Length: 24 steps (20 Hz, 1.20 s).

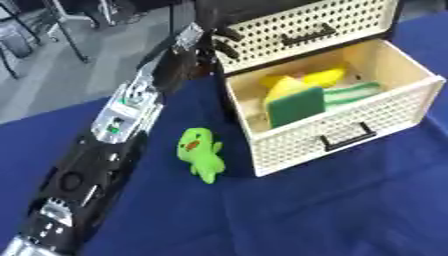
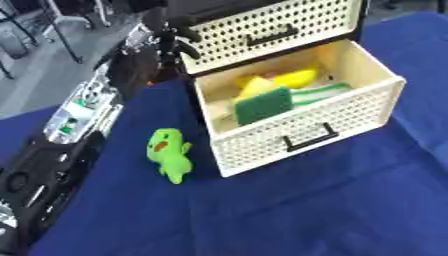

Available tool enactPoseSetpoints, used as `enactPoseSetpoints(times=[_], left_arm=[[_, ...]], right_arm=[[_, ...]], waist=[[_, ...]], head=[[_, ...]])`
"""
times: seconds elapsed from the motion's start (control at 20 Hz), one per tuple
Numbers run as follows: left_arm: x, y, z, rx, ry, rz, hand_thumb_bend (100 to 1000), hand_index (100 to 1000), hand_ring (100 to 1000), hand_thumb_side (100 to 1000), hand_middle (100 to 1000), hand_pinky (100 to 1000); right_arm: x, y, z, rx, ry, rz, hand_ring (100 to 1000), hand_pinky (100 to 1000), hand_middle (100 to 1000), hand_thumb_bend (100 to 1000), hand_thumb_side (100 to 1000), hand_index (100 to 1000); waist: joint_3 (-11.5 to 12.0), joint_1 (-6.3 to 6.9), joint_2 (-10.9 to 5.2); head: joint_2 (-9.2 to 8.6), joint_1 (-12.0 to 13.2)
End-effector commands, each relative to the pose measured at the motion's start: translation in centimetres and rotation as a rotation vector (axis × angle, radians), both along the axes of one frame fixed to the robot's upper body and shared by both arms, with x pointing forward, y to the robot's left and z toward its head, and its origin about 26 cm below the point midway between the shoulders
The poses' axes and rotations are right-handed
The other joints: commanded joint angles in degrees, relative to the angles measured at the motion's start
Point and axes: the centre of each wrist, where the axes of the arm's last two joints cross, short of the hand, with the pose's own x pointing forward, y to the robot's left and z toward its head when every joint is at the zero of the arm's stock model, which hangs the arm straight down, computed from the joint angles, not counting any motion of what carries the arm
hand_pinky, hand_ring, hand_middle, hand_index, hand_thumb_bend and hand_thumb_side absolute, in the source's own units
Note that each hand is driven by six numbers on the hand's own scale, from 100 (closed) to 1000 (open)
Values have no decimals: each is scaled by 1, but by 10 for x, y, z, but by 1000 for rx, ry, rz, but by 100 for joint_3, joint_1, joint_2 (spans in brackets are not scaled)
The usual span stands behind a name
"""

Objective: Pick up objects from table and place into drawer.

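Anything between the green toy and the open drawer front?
Nothing: only bare blue cloth separates the toy from the drawer, clearest in the left eye view.

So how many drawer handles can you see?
2. One black handle is on the open drawer's front; the other handle is on the closed drawer above it. No others show.

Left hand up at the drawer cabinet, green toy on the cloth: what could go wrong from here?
The left hand has fingers in front of the cabinet; a bump might shift or tip it. The green toy lies near the open drawer front, so a low arm sweep could knock it aside. The sponge stands high in the drawer and might catch if the drawer is pushed shut.
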Motion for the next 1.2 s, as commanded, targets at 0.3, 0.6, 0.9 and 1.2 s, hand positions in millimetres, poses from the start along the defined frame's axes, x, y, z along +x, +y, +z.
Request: enactPoseSetpoints(times=[0.3,0.6,0.9,1.2], left_arm=[[-44,21,43,-56,-26,-5,355,819,567,914,599,355],[-74,37,57,-137,-46,-19,338,800,530,904,571,328],[-110,67,63,-349,-65,32,379,798,529,874,580,341],[-151,98,54,-568,-170,177,411,791,537,828,583,361]], right_arm=[[-4,-4,8,-21,-18,-27,533,444,474,100,979,711],[-5,-5,8,-38,-15,-30,535,445,475,100,984,711],[-5,-6,9,-84,-6,-29,537,447,478,100,1000,713],[-8,-11,17,-224,1,-50,540,449,481,100,1000,713]], waist=[[68,-71,-170],[139,-82,-190],[349,-214,-246],[612,-403,-281]], head=[[-49,-93],[-42,-116],[4,-164],[70,-229]])
